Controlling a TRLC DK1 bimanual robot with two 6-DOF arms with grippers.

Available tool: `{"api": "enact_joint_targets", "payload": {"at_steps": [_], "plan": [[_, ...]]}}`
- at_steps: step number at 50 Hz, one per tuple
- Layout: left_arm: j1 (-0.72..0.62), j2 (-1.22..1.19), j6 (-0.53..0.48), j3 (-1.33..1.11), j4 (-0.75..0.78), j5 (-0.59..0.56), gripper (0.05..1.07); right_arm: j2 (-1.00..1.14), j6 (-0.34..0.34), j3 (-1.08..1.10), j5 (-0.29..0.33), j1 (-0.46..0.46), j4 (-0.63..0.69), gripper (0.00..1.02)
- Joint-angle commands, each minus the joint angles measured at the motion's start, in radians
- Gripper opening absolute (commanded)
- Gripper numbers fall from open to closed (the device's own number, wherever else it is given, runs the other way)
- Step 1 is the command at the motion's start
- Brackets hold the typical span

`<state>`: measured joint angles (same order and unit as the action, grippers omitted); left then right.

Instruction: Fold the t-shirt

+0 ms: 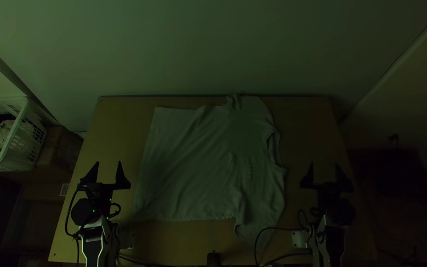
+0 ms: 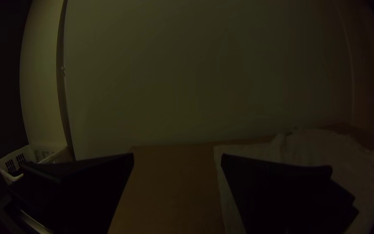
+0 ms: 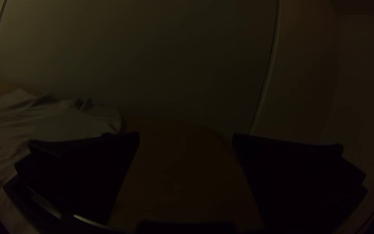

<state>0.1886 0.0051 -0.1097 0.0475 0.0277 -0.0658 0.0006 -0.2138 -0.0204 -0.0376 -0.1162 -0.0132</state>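
Note:
The light t-shirt (image 1: 193, 163) lies spread with wrinkles over the middle of the table; its right part looks folded or bunched, and one corner hangs toward the near edge. My left gripper (image 1: 109, 170) stands open left of the shirt, apart from it. On the other side, my right gripper (image 1: 324, 173) is also open, with bare table between it and the cloth. In the left wrist view the shirt (image 2: 256, 151) shows behind one finger of the left gripper (image 2: 177, 160). The right wrist view has the shirt (image 3: 66, 121) beyond one finger of the right gripper (image 3: 186, 141).
A white laundry basket (image 1: 13, 138) with dark and pale cloth stands left of the table (image 1: 114, 128), on a brown box (image 1: 63, 148). A wall rises behind the table's far edge. Black cables run by both arms, and a small dark object (image 1: 213, 258) sits at the near edge.

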Motion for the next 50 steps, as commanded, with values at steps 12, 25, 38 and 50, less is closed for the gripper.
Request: {"api": "enact_joint_targets", "payload": {"at_steps": [12,25,38,50], "plan": [[-0.005,-0.007,-0.015,-0.044,-0.028,0.001,1.02,-0.005,0.008,0.013,-0.005,0.006,0.022,0.98],[-0.005,-0.005,-0.013,-0.044,-0.028,0.001,1.02,-0.005,0.008,0.013,-0.005,0.006,0.022,0.98],[-0.005,-0.005,-0.015,-0.044,-0.028,0.001,1.02,-0.005,0.008,0.013,-0.005,0.007,0.022,0.98],[-0.005,-0.005,-0.013,-0.044,-0.028,0.0,1.02,-0.004,0.034,0.013,-0.005,0.015,0.024,0.98]]}}
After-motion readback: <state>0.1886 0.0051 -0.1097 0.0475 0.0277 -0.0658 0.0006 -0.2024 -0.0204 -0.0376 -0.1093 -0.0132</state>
